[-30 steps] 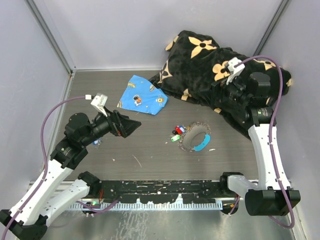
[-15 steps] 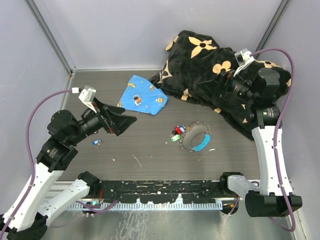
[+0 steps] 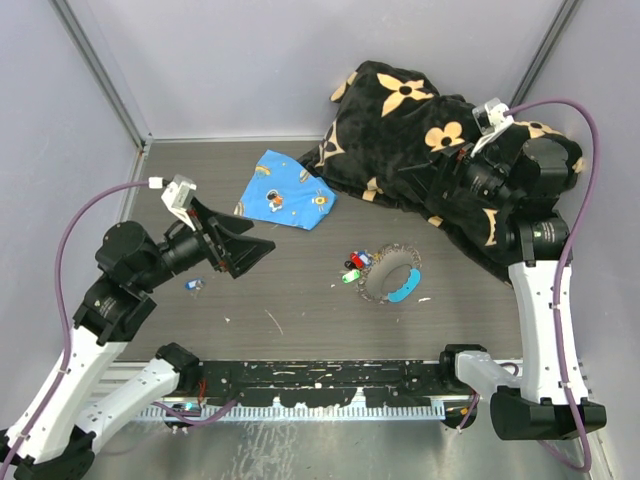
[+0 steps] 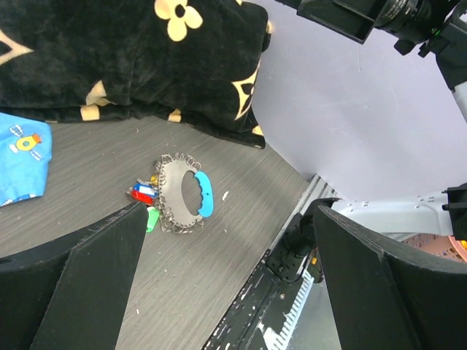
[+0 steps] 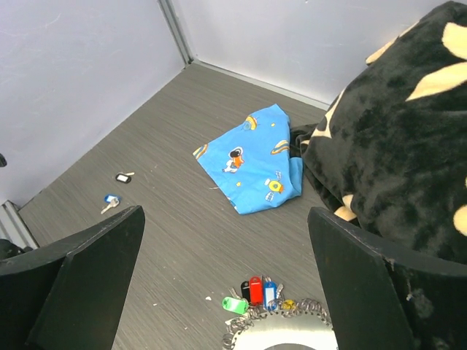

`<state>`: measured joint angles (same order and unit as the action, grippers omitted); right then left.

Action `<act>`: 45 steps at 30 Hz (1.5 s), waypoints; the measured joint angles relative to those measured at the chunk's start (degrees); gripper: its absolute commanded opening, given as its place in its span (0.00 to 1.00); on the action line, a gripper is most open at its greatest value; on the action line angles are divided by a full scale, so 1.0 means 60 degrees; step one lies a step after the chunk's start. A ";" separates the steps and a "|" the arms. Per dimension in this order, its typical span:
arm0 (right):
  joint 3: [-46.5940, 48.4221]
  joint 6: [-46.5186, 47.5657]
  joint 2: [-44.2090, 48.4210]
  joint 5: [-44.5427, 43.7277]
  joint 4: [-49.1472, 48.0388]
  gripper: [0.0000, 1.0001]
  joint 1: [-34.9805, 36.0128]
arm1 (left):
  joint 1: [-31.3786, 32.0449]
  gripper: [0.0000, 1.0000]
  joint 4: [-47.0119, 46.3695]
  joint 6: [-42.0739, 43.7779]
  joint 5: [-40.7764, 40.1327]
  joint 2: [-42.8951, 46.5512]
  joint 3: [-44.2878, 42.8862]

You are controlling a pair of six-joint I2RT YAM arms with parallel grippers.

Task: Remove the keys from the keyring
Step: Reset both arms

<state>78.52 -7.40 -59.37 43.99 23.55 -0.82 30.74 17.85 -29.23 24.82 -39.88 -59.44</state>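
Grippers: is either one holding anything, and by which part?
Nothing is held. The left gripper and right gripper are open and empty; the keyring lies on the table.

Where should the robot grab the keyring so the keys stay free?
Probably the light-blue curved piece on the keyring. The ring lies flat on the table, with the keys bunched on the opposite side, so the right pincer, coming straight down from above on the blue side, should miss them.

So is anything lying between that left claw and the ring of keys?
Nothing visible does. Bare table runs from the open left gripper to the keyring and its keys. The blue cloth lies farther back, and a small loose key lies near the arm, off that line.
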 measured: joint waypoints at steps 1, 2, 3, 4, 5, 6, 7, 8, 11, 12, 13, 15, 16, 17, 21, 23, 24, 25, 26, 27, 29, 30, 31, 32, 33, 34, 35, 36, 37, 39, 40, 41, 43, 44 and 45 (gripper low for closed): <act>0.0000 -0.0004 0.0015 -0.0062 0.0055 1.00 -0.0015 | 0.0000 0.98 -0.0004 0.0004 0.0000 0.0109 0.0098; 0.0000 -0.0007 0.0029 -0.0117 0.0098 1.00 -0.0022 | 0.0000 0.98 -0.0022 0.0004 -0.0004 0.0204 0.0222; 0.0000 -0.0015 0.0055 -0.0215 0.0157 1.00 -0.0033 | 0.0000 0.98 -0.0058 -0.0004 -0.0004 0.0262 0.0346; 0.0000 -0.0018 0.0091 -0.0273 0.0193 1.00 -0.0047 | 0.0000 0.98 -0.0113 -0.0011 -0.0004 0.0342 0.0470; 0.0000 -0.0047 0.0142 -0.0372 0.0255 1.00 -0.0058 | 0.0000 0.98 -0.0215 -0.0040 0.0004 0.0419 0.0586; 0.0000 -0.0062 0.0186 -0.0426 0.0295 1.00 -0.0062 | 0.0000 0.98 -0.0313 -0.0066 0.0004 0.0444 0.0681; 0.0000 -0.0069 0.0255 -0.0514 0.0346 1.00 -0.0066 | 0.0000 0.98 -0.0433 -0.0135 0.0007 0.0444 0.0783; 0.0000 -0.0073 0.0306 -0.0561 0.0382 1.00 -0.0069 | 0.0000 0.98 -0.0532 -0.0215 0.0015 0.0426 0.0889; 0.0015 -0.0040 0.0474 -0.0663 0.0506 1.00 -0.0073 | 0.0000 0.98 -0.0714 -0.0390 0.0033 0.0419 0.1213; 0.0033 -0.0018 0.0488 -0.0663 0.0557 1.00 -0.0073 | 0.0000 0.98 -0.0750 -0.0484 0.0044 0.0466 0.1311; 0.0095 0.0025 0.0484 -0.0630 0.0659 1.00 -0.0084 | 0.0000 0.98 -0.0816 -0.0543 0.0040 0.0521 0.1424; 0.0186 0.0317 0.0455 -0.0335 0.0820 1.00 -0.0138 | 0.0000 0.98 -0.0914 -0.0688 0.0036 0.0594 0.1610; 0.0237 0.0688 0.0448 0.0058 0.0994 1.00 -0.0197 | 0.0000 0.98 -0.0994 -0.0769 0.0036 0.0703 0.1774; 0.0262 0.0940 0.0448 0.0379 0.1122 1.00 -0.0229 | 0.0000 0.98 -0.1067 -0.0827 0.0036 0.0809 0.1927; 0.0273 0.1461 0.0459 0.1126 0.1410 1.00 -0.0299 | 0.0000 0.98 -0.1166 -0.1035 0.0040 0.1031 0.2248; 0.0273 0.1381 0.0459 0.1093 0.1413 1.00 -0.0324 | 0.0000 0.98 -0.1315 -0.1075 0.0040 0.1060 0.2255; 0.0273 0.1293 0.0459 0.1053 0.1395 1.00 -0.0324 | 0.0000 0.98 -0.1377 -0.1096 0.0040 0.1060 0.2255; 0.0273 0.1213 0.0459 0.1013 0.1381 1.00 -0.0328 | 0.0000 0.98 -0.1406 -0.1137 0.0040 0.1064 0.2255; 0.0273 0.1126 0.0455 0.0980 0.1370 1.00 -0.0331 | 0.0000 0.98 -0.1428 -0.1173 0.0040 0.1064 0.2255; 0.0273 0.1042 0.0455 0.0962 0.1370 1.00 -0.0331 | 0.0000 0.98 -0.1446 -0.1206 0.0040 0.1071 0.2255; 0.0273 0.0911 0.0452 0.0954 0.1370 1.00 -0.0331 | 0.0000 0.98 -0.1450 -0.1235 0.0036 0.1111 0.2273; 0.0277 0.0845 0.0444 0.0965 0.1370 1.00 -0.0331 | 0.0000 0.98 -0.1446 -0.1235 0.0029 0.1162 0.2310; 0.0295 0.0765 0.0426 0.0973 0.1370 1.00 -0.0331 | 0.0000 0.98 -0.1439 -0.1239 0.0011 0.1217 0.2342; 0.0335 0.0703 0.0390 0.0973 0.1370 1.00 -0.0331 | 0.0000 0.98 -0.1435 -0.1235 -0.0004 0.1286 0.2382; 0.0386 0.0652 0.0350 0.0973 0.1373 1.00 -0.0331 | 0.0000 0.98 -0.1428 -0.1235 -0.0011 0.1333 0.2397; 0.0437 0.0608 0.0321 0.0951 0.1373 1.00 -0.0331 | 0.0000 0.98 -0.1428 -0.1235 -0.0025 0.1388 0.2415; 0.0495 0.0557 0.0280 0.0925 0.1370 1.00 -0.0331 | 0.0000 0.98 -0.1421 -0.1235 -0.0029 0.1435 0.2419; 0.0561 0.0488 0.0248 0.0871 0.1370 1.00 -0.0331 | 0.0000 0.98 -0.1421 -0.1231 -0.0033 0.1468 0.2419; 0.0627 0.0430 0.0219 0.0820 0.1366 1.00 -0.0331 | 0.0000 0.98 -0.1421 -0.1231 -0.0036 0.1508 0.2419; 0.0736 0.0357 0.0182 0.0696 0.1366 1.00 -0.0331 | 0.0000 0.98 -0.1402 -0.1231 -0.0073 0.1574 0.2419; 0.0769 0.0331 0.0164 0.0674 0.1366 1.00 -0.0331 | 0.0000 0.98 -0.1392 -0.1228 -0.0095 0.1592 0.2419; 0.0809 0.0302 0.0149 0.0659 0.1362 1.00 -0.0331 | 0.0000 0.98 -0.1384 -0.1228 -0.0102 0.1606 0.2419; 0.0834 0.0266 0.0138 0.0656 0.1359 1.00 -0.0331 | 0.0000 0.98 -0.1355 -0.1228 -0.0106 0.1625 0.2419; 0.0834 0.0244 0.0138 0.0652 0.1366 1.00 -0.0335 | 0.0000 0.98 -0.1348 -0.1228 -0.0106 0.1636 0.2419; 0.0838 0.0244 0.0138 0.0648 0.1366 1.00 -0.0335 | 0.0000 0.98 -0.1344 -0.1228 -0.0106 0.1650 0.2419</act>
<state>83.55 -5.93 -58.54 47.88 31.75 -2.83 30.74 9.78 -36.60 24.18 -29.98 -44.93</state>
